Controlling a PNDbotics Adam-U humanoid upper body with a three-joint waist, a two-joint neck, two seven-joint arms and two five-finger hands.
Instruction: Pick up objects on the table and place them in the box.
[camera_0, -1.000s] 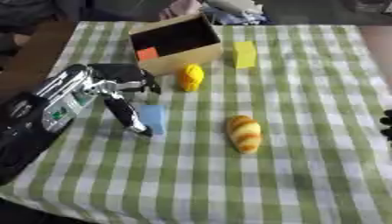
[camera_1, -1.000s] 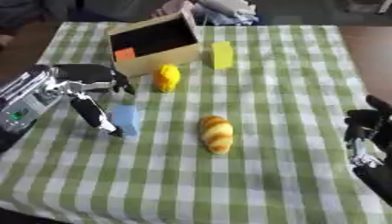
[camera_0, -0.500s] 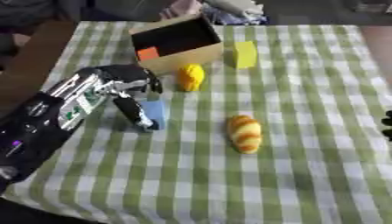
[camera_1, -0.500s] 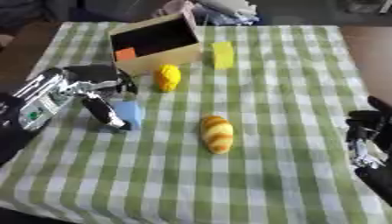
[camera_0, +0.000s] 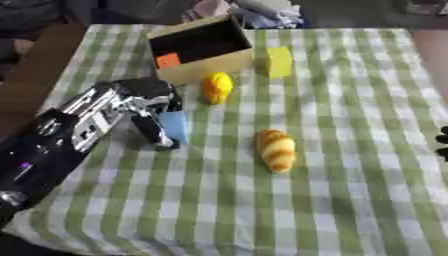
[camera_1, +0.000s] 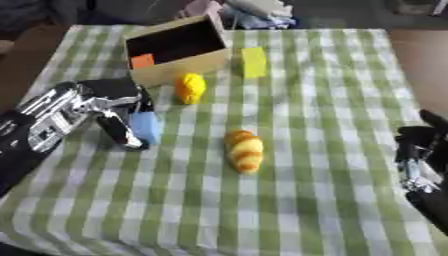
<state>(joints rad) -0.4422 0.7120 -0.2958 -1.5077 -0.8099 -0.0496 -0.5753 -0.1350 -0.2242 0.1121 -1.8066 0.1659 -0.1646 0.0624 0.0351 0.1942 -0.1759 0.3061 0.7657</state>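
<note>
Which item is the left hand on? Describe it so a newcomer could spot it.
Start at the open cardboard box at the far left of the checked table. In front of it, the left hand has its fingers against a small light-blue block. It is the only blue thing; its neighbours are a yellow rounded toy and a striped bread roll.

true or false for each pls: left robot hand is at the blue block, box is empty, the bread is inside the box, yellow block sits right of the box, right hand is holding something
1. The left robot hand is at the blue block: true.
2. The box is empty: false, an orange item lies inside.
3. The bread is inside the box: false, it lies on the checked cloth.
4. The yellow block sits right of the box: true.
5. The right robot hand holds something: false, it holds nothing, idle at the right edge.
</note>
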